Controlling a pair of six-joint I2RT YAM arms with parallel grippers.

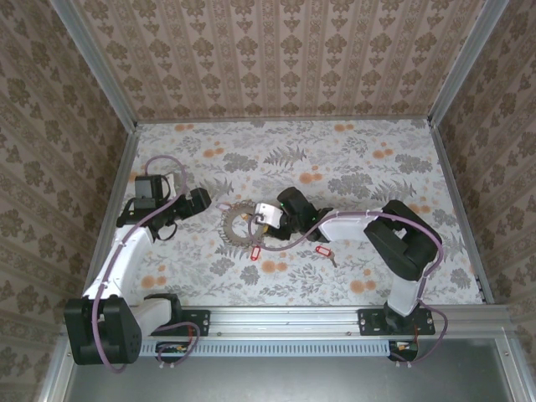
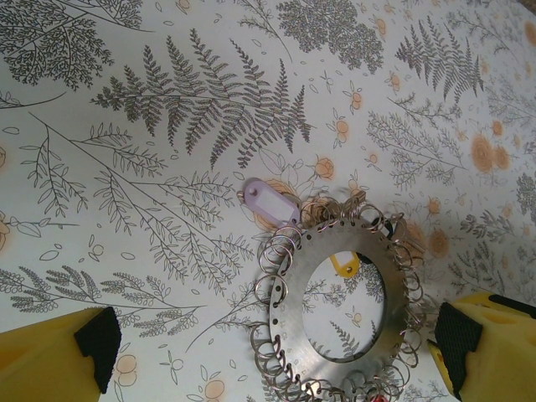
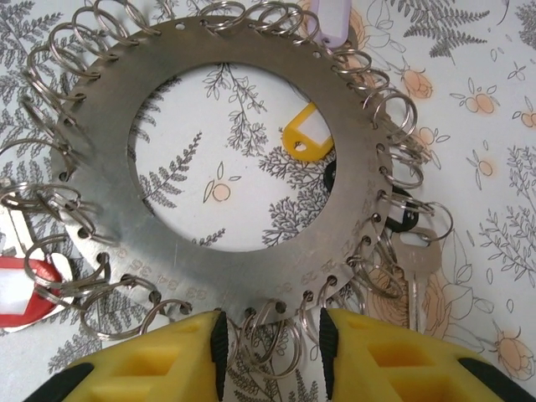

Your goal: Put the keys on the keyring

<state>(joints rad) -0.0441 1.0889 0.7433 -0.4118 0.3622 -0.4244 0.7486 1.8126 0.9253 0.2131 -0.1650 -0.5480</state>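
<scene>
Keyring [image 3: 251, 142] at right end effector [image 3: 272, 335]

I see the keyring [image 3: 251, 159], a flat grey metal disc edged with small loops, lying mid-table; red-tagged keys [image 1: 289, 251] lie at its five o'clock (one yellow tag [image 3: 306, 136] shows through its hollow).

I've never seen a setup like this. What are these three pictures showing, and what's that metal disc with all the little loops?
Two robot arms are bolted to a table edge. The overhead picture looks down on both; the others come from a camera on each wrist, with yellow fingers at the bottom. The disc is the keyring, a flat metal ring edged with small split loops, lying on the floral table. The right gripper sits at its rim, fingers slightly apart around some loops. The left gripper is open beside it. Red-tagged keys lie nearby.
</scene>
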